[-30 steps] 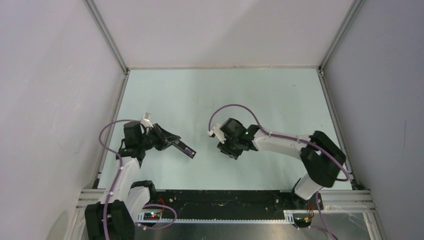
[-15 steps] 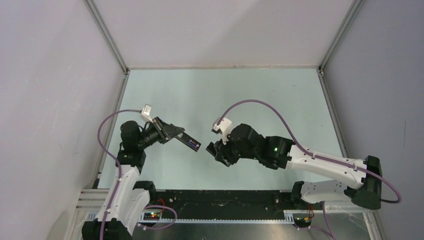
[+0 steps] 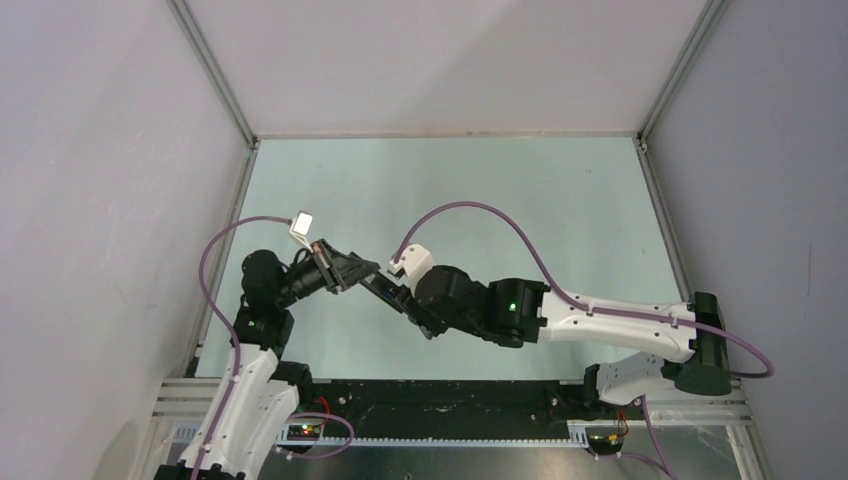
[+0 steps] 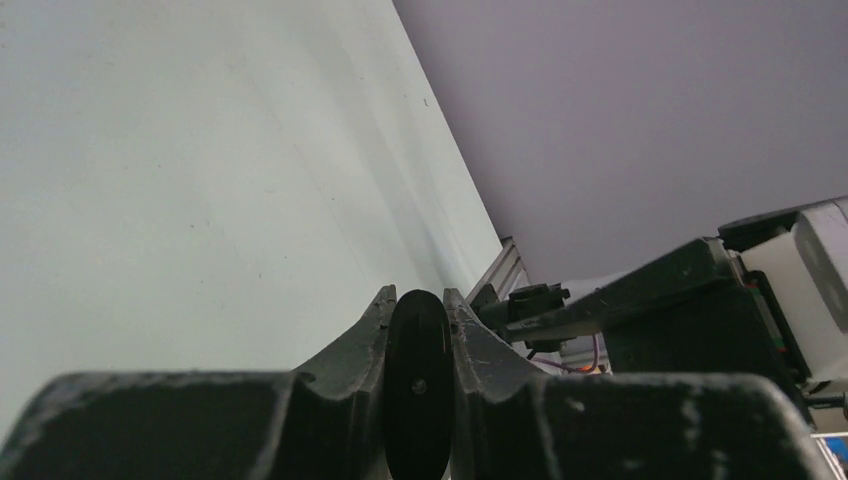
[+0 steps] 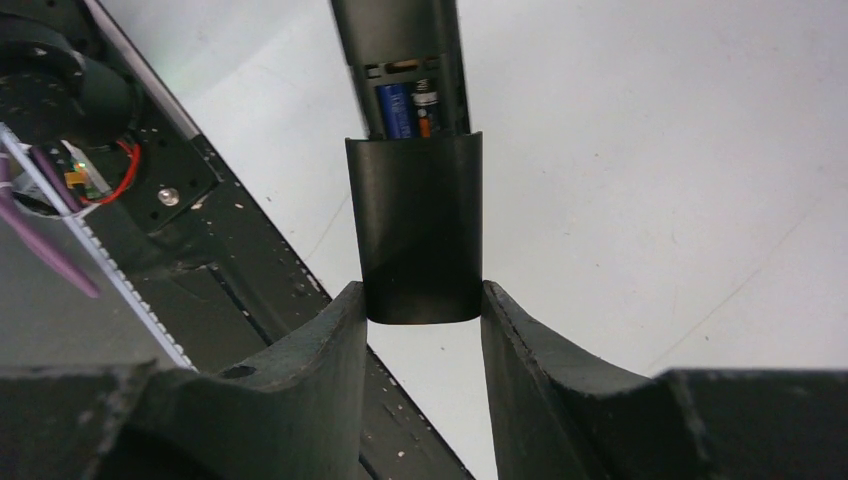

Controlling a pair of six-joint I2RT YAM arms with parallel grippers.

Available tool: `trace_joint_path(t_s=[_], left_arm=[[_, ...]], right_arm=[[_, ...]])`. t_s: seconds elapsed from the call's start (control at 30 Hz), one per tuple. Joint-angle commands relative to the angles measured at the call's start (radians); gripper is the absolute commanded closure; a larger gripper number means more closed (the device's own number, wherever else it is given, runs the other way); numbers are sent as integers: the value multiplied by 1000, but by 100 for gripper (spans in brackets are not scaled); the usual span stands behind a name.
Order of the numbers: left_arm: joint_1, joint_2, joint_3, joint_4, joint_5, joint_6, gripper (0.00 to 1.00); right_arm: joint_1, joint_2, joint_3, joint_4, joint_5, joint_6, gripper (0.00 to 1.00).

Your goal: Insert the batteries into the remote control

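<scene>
My left gripper point(image 3: 366, 272) is shut on the remote control point(image 3: 386, 291), a slim black bar held in the air and pointing right. In the left wrist view the remote point(image 4: 418, 390) shows end-on, pinched between the fingers of the left gripper point(image 4: 418, 302). My right gripper point(image 5: 422, 300) is shut on the loose black cover plate point(image 5: 416, 225), whose far edge meets the remote point(image 5: 395, 35) at its open recess. Two batteries lie side by side in that recess: a blue one point(image 5: 395, 110) and a black and orange one point(image 5: 427, 108). From above, the right gripper point(image 3: 414, 310) touches the remote's end.
The black base rail point(image 3: 450, 400) runs along the near table edge, below the grippers point(image 5: 250, 290). A circuit board with red wires point(image 5: 85, 180) sits by the rail. The right arm point(image 4: 700, 310) fills the right of the left wrist view. Grey walls close in both sides.
The right arm swung left and stretched out, bringing the cover plate up against the remote's end. The left gripper lifted and shifted the remote slightly right.
</scene>
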Motion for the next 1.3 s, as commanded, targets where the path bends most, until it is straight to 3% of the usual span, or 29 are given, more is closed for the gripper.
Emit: trace_joint_path(t_s=[0.0, 0.6, 1.27], left_arm=[[-23, -32, 34, 48, 35, 22, 100], [-56, -31, 27, 48, 23, 44, 100], [-62, -31, 27, 48, 35, 46, 100]], right_arm=[[10, 27, 74, -54, 63, -19, 74], [45, 177, 217, -171, 137, -7, 73], [45, 210, 232, -145, 124, -19, 73]])
